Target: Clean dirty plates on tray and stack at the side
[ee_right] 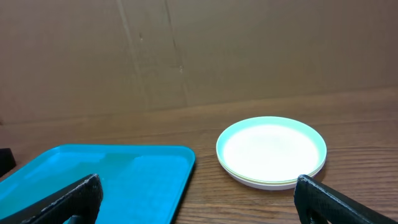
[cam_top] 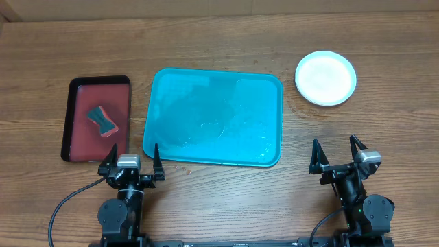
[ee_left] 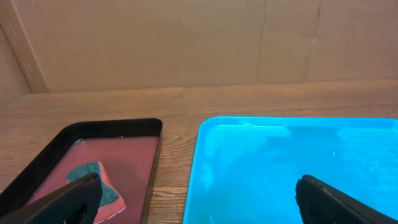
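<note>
The turquoise tray lies mid-table with no plates on it; it also shows in the left wrist view and the right wrist view. The plates sit stacked at the far right of the tray, pale mint on top, a yellow-green and a white rim below it in the right wrist view. My left gripper is open and empty at the tray's near left corner. My right gripper is open and empty on the near right, short of the stack.
A dark red, black-rimmed tray lies left of the turquoise tray and holds a teal-and-pink sponge, also seen in the left wrist view. A cardboard wall stands behind the table.
</note>
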